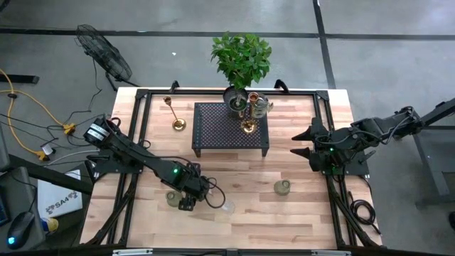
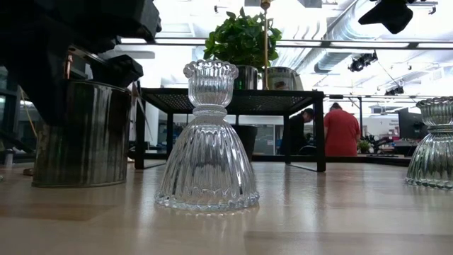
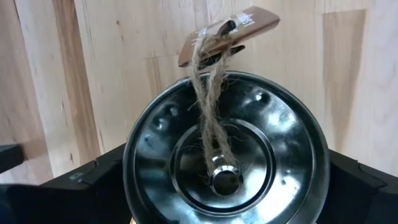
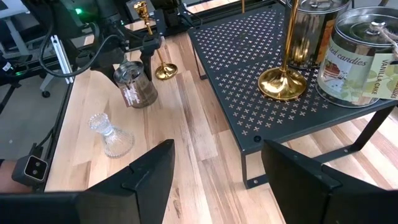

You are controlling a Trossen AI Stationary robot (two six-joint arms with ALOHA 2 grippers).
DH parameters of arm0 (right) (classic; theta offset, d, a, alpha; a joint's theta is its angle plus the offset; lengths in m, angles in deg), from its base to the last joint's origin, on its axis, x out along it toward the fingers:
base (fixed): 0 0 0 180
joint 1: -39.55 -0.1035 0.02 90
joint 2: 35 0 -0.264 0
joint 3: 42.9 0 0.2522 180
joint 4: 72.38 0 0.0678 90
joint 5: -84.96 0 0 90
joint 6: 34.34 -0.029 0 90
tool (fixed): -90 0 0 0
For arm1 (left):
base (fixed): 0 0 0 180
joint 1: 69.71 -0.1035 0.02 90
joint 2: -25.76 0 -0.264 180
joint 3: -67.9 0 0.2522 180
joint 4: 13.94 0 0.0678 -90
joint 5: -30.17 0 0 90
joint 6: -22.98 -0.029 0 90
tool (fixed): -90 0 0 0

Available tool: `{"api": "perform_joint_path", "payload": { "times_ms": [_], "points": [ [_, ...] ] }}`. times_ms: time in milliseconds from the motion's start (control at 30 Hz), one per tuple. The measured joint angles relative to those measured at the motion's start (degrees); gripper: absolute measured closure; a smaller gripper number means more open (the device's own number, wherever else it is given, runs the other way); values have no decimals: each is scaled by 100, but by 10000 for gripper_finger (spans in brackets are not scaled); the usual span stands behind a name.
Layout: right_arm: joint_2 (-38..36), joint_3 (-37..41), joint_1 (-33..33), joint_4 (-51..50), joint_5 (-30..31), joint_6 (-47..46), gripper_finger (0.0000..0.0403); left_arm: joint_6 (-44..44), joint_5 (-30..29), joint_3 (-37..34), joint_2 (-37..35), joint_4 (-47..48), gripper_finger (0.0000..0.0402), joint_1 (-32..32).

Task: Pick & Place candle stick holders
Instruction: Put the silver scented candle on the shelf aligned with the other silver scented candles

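My left gripper point(image 1: 186, 198) stands at the near left of the table, shut around a squat shiny silver holder point(image 3: 224, 155) with a twine loop and a brown tag point(image 3: 230, 31). That holder also shows in the low view point(image 2: 81, 131). A clear glass holder point(image 1: 226, 205) stands on its base just right of it. A dull greenish holder point(image 1: 282, 187) stands farther right. A slim brass stick point(image 1: 176, 114) stands on the table at the far left. My right gripper point(image 1: 302, 144) is open and empty at the table's right. My left gripper has the silver holder between its two fingers, one on each side of the round wall point(image 3: 132, 155). The fingers point(image 3: 93, 183) come from above, pointing down. The holder stands upright with its bottom point(image 2: 78, 183) on the table.
A black perforated stand point(image 1: 231, 131) sits at the far middle, bearing a brass stick point(image 4: 283, 78) and silver tins point(image 4: 354, 59). A potted plant point(image 1: 242, 60) stands behind it. People show in the room beyond point(image 2: 341, 131).
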Motion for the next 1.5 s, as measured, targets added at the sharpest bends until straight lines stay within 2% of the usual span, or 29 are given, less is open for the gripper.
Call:
{"api": "perform_joint_path", "payload": {
  "times_ms": [300, 600, 833, 1167, 1500],
  "points": [
    [2, 1, -2, 1, 0, 1, 170, 601, -5, 103, 13, -46, 52, -2],
    [0, 5, 0, 1, 0, -1, 170, 1344, -80, 1109, 13, 1000, 52, -219],
    [0, 5, 0, 1, 0, 0, 170, 1420, -421, 2032, 13, 1915, 53, -605],
    [0, 5, -2, 1, 0, 1, 170, 1505, -432, 3215, 5, 3086, 53, -1254],
    [2, 5, -2, 1, 0, 1, 170, 1154, -548, 3791, 2, 3416, 53, -2054]
  ]
}}
